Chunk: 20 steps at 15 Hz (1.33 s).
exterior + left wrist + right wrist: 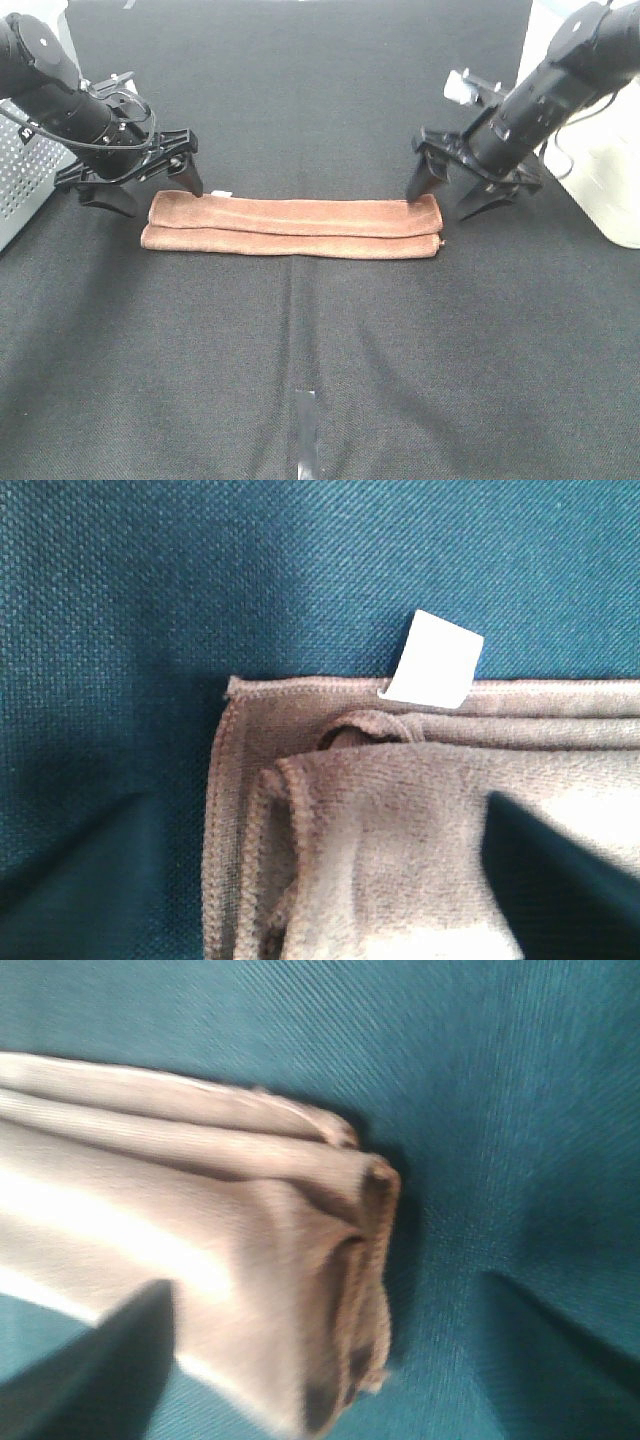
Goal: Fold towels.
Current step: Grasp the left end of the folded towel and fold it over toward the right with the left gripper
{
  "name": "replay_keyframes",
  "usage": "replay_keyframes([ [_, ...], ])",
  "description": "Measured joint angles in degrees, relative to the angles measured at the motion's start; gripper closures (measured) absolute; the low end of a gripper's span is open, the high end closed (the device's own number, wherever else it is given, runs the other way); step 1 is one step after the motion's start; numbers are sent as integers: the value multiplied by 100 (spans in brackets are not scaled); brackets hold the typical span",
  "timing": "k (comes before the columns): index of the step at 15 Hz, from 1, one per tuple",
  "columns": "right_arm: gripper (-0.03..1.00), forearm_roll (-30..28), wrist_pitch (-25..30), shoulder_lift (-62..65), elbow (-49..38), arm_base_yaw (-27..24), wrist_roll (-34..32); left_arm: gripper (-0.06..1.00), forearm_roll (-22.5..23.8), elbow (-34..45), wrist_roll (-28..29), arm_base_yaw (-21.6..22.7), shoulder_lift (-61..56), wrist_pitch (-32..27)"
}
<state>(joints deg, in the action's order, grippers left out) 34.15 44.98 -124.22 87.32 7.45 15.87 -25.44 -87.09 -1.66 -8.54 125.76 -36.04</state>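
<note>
The reddish-brown towel (pixel 293 227) lies folded into a long narrow strip across the middle of the black table cloth. Its small white tag (pixel 222 193) sticks out at the far edge near the left end. My left gripper (pixel 158 198) is open and empty, with its fingers straddling the towel's left end. In the left wrist view the tag (pixel 432 660) and the layered corner of the towel (pixel 380 830) show between the fingers. My right gripper (pixel 442 204) is open and empty over the towel's right end. The right wrist view shows that folded end (pixel 200 1250).
A white perforated box (pixel 18 180) stands at the left edge behind the left arm. A white unit (pixel 600 170) stands at the right edge beside the right arm. A strip of tape (pixel 305 430) lies on the cloth near the front.
</note>
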Motion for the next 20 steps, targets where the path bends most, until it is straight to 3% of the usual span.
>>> replay_keyframes([
  [5,13,-86,-6,149,17,0,0,5,-69,-17,0,0,172,-6],
  [8,13,-103,-23,149,17,-6,0,13,-286,-29,0,0,344,23],
  [11,13,-103,-29,149,17,-6,0,37,-344,-57,0,23,424,80],
  [14,13,-109,-29,149,17,-6,0,86,-458,-57,-6,17,481,92],
  [17,13,-155,-29,149,17,-6,0,89,-378,-69,-6,11,418,-63],
  [20,13,-298,-17,149,17,-6,0,89,556,-441,275,6,17,-819],
])
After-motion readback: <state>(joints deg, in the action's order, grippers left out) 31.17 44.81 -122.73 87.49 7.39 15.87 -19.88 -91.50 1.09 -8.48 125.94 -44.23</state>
